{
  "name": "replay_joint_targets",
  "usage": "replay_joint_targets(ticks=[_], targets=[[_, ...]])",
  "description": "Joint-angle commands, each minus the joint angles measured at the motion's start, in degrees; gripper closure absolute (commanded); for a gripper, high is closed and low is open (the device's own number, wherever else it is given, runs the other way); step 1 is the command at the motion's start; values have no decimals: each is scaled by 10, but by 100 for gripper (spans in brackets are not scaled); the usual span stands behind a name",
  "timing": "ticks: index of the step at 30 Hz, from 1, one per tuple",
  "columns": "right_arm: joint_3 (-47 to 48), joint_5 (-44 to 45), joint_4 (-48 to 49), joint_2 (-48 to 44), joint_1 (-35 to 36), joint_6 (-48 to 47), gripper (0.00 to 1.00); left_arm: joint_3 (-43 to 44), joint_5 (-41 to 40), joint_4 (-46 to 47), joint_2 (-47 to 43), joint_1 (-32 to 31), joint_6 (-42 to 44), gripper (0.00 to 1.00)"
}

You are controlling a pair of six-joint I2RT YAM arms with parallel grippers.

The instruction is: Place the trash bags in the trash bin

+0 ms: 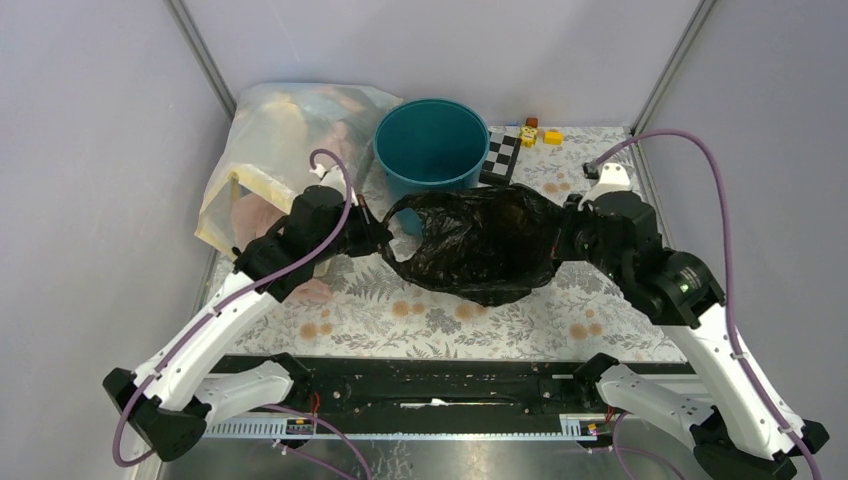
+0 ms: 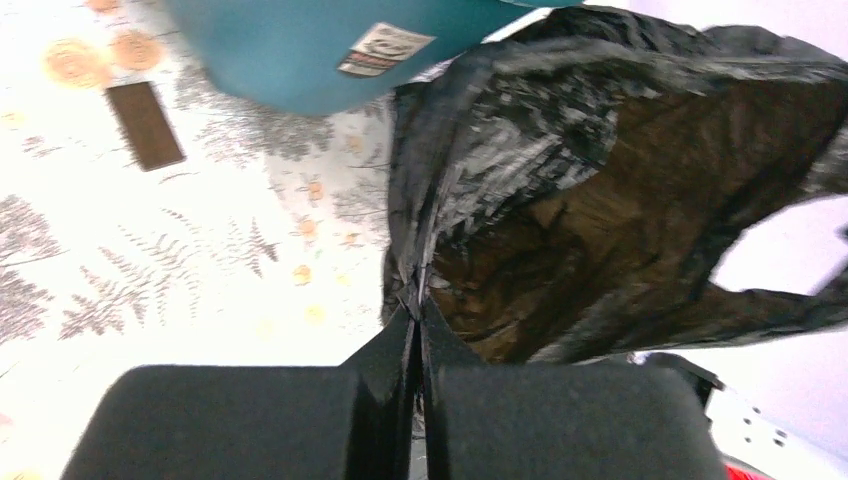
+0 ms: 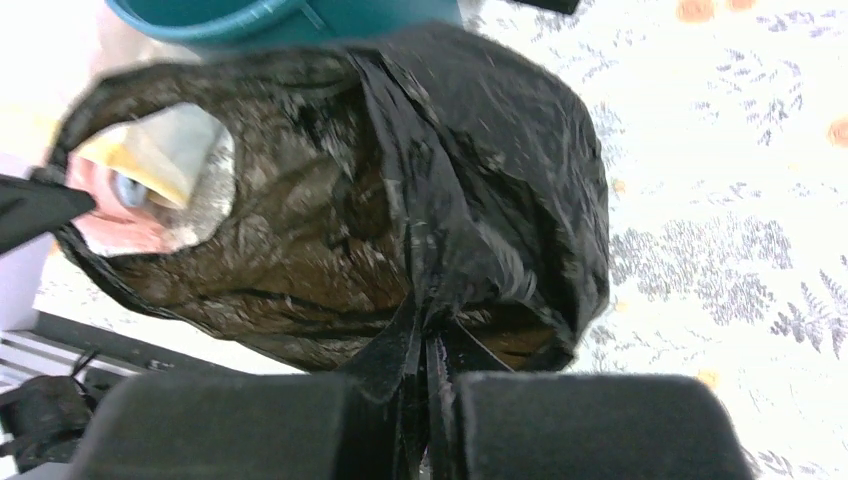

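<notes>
**Two arms, one bag, bin waiting.** A black trash bag (image 1: 480,245) hangs stretched between two robot arms just on the near side of the teal trash bin (image 1: 425,186), not yet inside it. The left claw (image 1: 378,238) is pinched tight on the plastic at the bag's end toward the bin's left, beside an open handle loop. The right claw (image 1: 562,240) is clamped on a gathered twist of plastic at the opposite end, out past the bin's right side.

From where I stand, the job looks about half done. The bag is gripped at both ends, its far edge close to the bin's near wall. The bin looks empty, though, and the lift over the rim and the release are left to do.

Room is tight around the bin. A translucent bag of clothes (image 1: 280,150) presses against its left side. A checkered card (image 1: 500,157) lies just to its right, with small toy blocks (image 1: 540,133) beyond. The largest open fern-print surface (image 1: 450,320) lies in front of the bin. The spread bag looks wider than the bin's mouth, so the claws would likely need to draw together.
</notes>
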Motion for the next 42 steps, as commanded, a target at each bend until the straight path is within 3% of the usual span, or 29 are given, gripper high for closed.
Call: replay_joint_targets(ticks=[1,3,4,5,7,8,12,14,15,19,25,34,42], targets=[[50,-24,1,17,-1,-15,100,-16,-74,-48,-47,8,3,100],[53,-46,8,22,-1,-14,100,-24,-91,-61,-66,8,3,94],[55,-58,13,25,-1,-13,100,-24,-97,-69,-75,8,10,86],[57,-72,17,28,0,-12,100,-23,-98,-77,-81,8,20,75],[60,-104,24,36,-1,-13,100,-10,-104,-92,-92,8,30,44],[61,-118,27,41,-1,-13,100,-2,-101,-94,-98,7,34,36],[56,-150,44,55,0,-5,100,18,-55,-49,-125,7,57,20],[54,-166,53,61,0,-1,100,7,13,7,-139,7,70,15],[55,-172,57,64,-1,1,100,-3,43,42,-141,7,73,18],[55,-182,74,75,-1,13,100,-41,107,145,-117,-11,64,46],[47,-179,100,83,-1,32,100,-96,12,299,-77,-160,88,99],[35,-207,125,86,0,54,100,-106,-88,437,68,-282,152,100],[83,-268,119,97,-1,64,100,-146,-173,619,164,-291,227,100]])
